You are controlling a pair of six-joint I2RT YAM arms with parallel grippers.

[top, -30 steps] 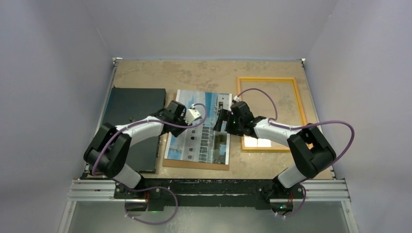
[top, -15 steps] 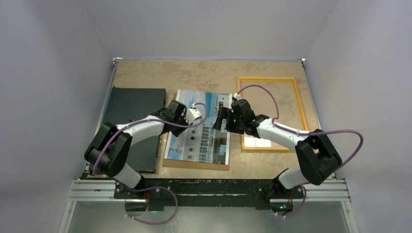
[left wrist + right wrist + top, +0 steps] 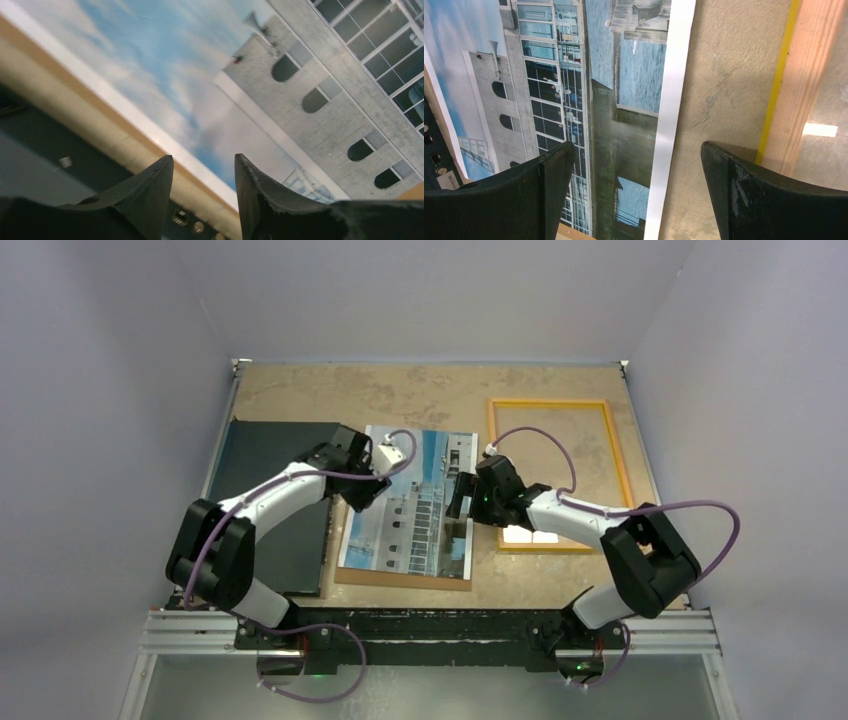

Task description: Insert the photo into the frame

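Photo (image 3: 415, 515) edges: L end effector (image 3: 203, 159) part-open over left, R end effector (image 3: 638, 146) wide astride right; both empty

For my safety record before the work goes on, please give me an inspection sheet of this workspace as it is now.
Surface: brown mottled table.
Job's things: the photo lies flat, face up, on a brown backing board; the frame lies flat to its right, apart from it, with no print inside.
Clutter: black board at the left, beside the backing board.
Grippers: left claw partly open over the photo's left edge, holding nothing; right claw wide open over the photo's right margin, holding nothing.
Cables: purple cables loop along both arms; one loop arches over the frame.
Surroundings: plain pale walls on three sides; metal rail at the near edge.
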